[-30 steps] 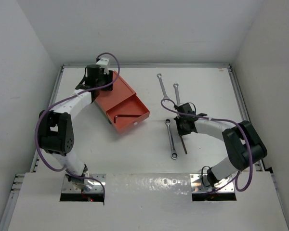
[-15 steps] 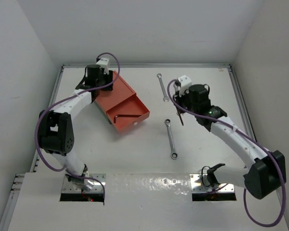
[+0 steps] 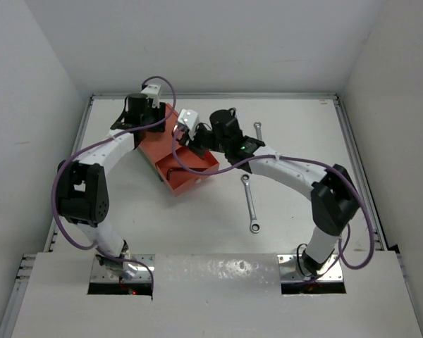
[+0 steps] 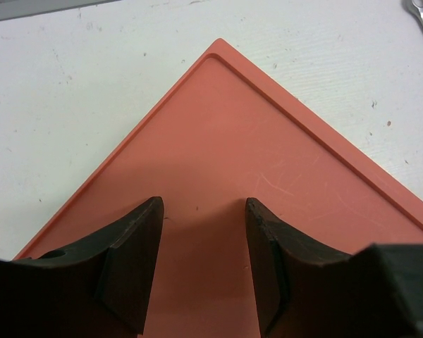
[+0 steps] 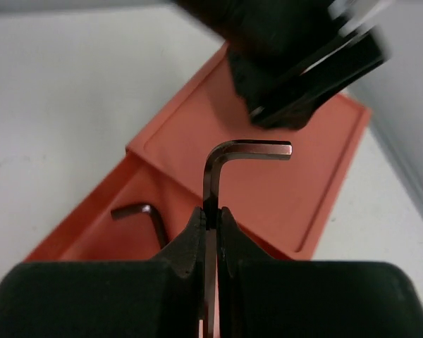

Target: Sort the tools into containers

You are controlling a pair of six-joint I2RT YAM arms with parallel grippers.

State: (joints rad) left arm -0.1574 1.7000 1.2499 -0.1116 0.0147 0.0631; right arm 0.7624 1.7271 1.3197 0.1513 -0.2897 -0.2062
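Note:
The orange-red drawer (image 3: 197, 172) stands pulled out of its box (image 3: 162, 137), with one dark hex key (image 3: 178, 168) lying inside; that key also shows in the right wrist view (image 5: 146, 215). My right gripper (image 3: 194, 145) hangs over the drawer, shut on the second hex key (image 5: 224, 156), whose short leg points right above the fingertips. My left gripper (image 4: 203, 211) is open and empty just above the box's flat top (image 4: 268, 162). One silver wrench (image 3: 250, 204) lies right of the drawer and another (image 3: 258, 131) shows behind my right arm. The third wrench is hidden.
The enclosure's white walls stand close on the left, back and right, with a metal rail (image 3: 356, 155) along the table's right edge. My left gripper's dark body (image 5: 303, 63) is just beyond the held hex key. A purple cable (image 3: 218, 169) trails over the drawer's right corner.
My right arm has lifted the hex key from the table at right and swung left with it to above the orange drawer. The left arm has not moved.

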